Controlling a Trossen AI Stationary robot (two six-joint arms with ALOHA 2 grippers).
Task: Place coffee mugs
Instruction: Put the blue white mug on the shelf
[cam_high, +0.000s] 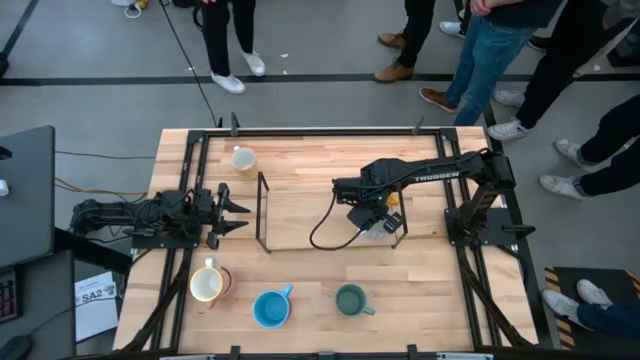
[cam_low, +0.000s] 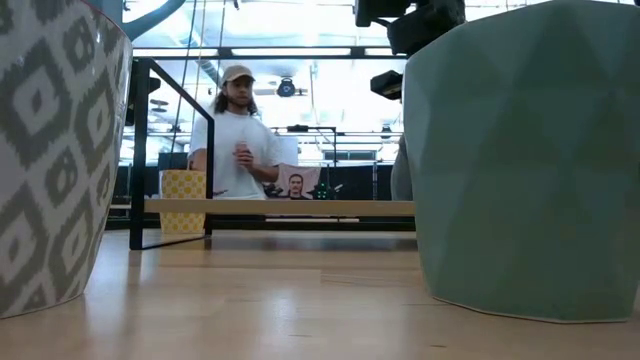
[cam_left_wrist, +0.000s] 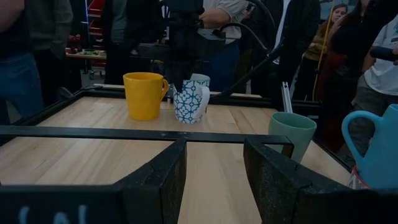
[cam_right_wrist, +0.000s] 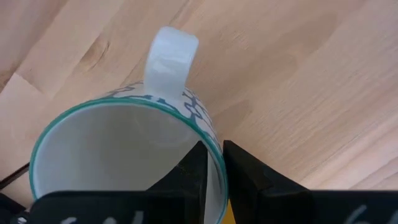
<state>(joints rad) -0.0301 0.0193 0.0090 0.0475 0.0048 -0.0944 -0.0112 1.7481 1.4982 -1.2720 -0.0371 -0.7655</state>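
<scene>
My right gripper (cam_high: 378, 218) is over the table's middle, shut on a white mug with a teal-blue pattern (cam_right_wrist: 124, 155), which also shows in the left wrist view (cam_left_wrist: 191, 101). An orange-yellow mug (cam_left_wrist: 144, 94) stands right beside it. Along the near edge stand a dark green mug (cam_high: 351, 299), a blue mug (cam_high: 272, 307) and a cream mug (cam_high: 207, 283) with a pink one behind it. A cream-yellow mug (cam_high: 243, 158) stands at the far left. My left gripper (cam_high: 235, 213) waits open at the left edge, touching nothing. My right gripper (cam_right_wrist: 211, 165) pinches the patterned mug's wall at the rim (cam_right_wrist: 214, 149), one finger inside the mug and one outside. It comes from above, pointing down, at a spot round the rim from the handle (cam_right_wrist: 171, 53). The mug is upright, its base above table level.
A black wire rack frame (cam_high: 264, 210) stands between the two grippers, its base running toward the right gripper. Several people stand beyond the far and right edges. Bare wood lies between the rack and the near row of mugs.
</scene>
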